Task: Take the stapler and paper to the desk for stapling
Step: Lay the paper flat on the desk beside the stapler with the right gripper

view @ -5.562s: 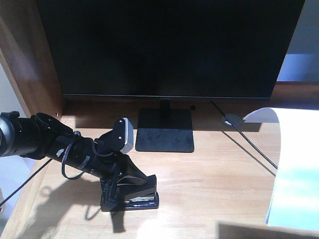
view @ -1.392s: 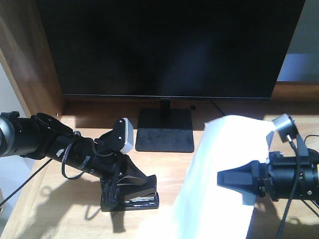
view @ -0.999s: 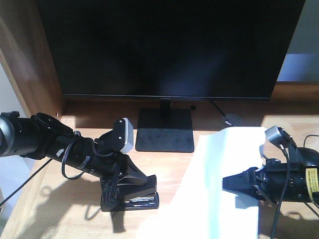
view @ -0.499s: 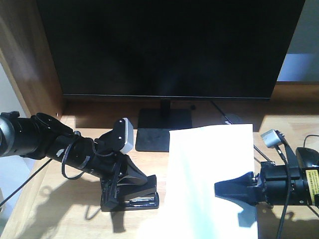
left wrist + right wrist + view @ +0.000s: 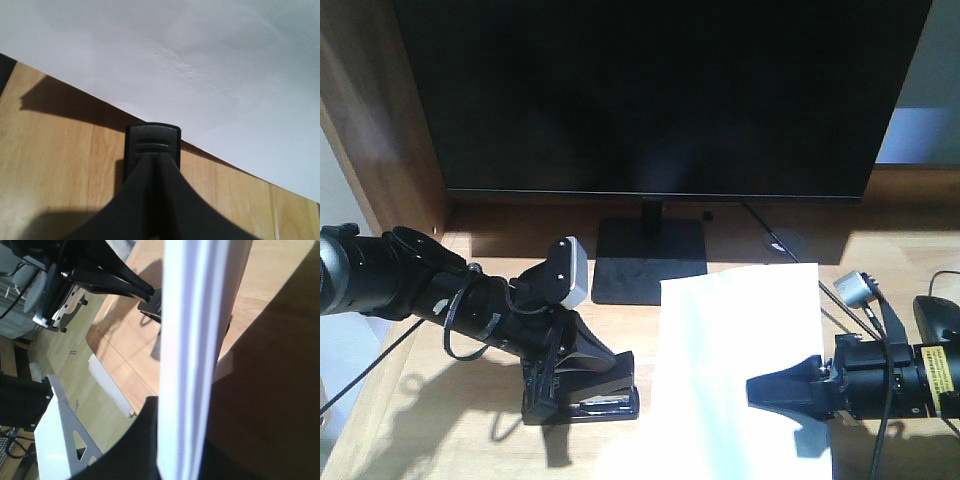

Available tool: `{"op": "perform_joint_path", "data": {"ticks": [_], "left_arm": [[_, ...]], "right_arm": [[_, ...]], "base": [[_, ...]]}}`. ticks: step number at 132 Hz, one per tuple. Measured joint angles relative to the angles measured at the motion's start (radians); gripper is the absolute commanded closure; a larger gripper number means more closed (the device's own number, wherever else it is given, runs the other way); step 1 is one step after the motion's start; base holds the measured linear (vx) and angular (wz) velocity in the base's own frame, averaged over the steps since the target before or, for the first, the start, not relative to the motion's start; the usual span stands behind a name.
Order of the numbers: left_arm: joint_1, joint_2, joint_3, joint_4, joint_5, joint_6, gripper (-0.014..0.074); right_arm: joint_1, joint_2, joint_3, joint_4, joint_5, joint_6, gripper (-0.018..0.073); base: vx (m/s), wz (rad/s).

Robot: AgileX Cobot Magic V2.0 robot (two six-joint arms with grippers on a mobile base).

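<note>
Lately the paper [image 5: 740, 350] had come down. A few seconds before, it stood curled at the right edge of the front view. It then hung draped over the arm, and in the last half second its far edge sank a little lower toward the desk [image 5: 740, 243]. By this moment the sheet was still held up, slanting over the right half of the tabletop, in front of the monitor stand [image 5: 650, 265].

The right gripper [image 5: 760, 390] was clamped on the sheet's right side; the right wrist view showed the paper edge-on between closed jaws. A shadow under that side showed the held edge was not down, though I could not tell how much of the sheet rested on the wood.

The stapler [image 5: 590, 403] had not moved through any of this. It sat on the desk left of the paper, gripped by the left gripper [image 5: 152, 162], whose fingers were closed about it. The paper's left edge hung just beside the stapler's front end, with a narrow strip of bare wood between them. From the left wrist, the sheet's border ran slantwise just ahead of the fingertips.

Only the stapler therefore looked delivered to the desk, and what remained was probably lowering the paper and bringing the paper's edge into the stapler's mouth.
</note>
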Motion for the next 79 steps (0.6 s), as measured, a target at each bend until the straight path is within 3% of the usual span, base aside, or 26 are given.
{"op": "perform_joint_path", "data": {"ticks": [79], "left_arm": [[0.0, 0.0, 0.0, 0.0, 0.0, 0.0, 0.0603]], "right_arm": [[0.0, 0.101, 0.0, 0.062, -0.033, -0.036, 0.0561]], "base": [[0.0, 0.0]]}}
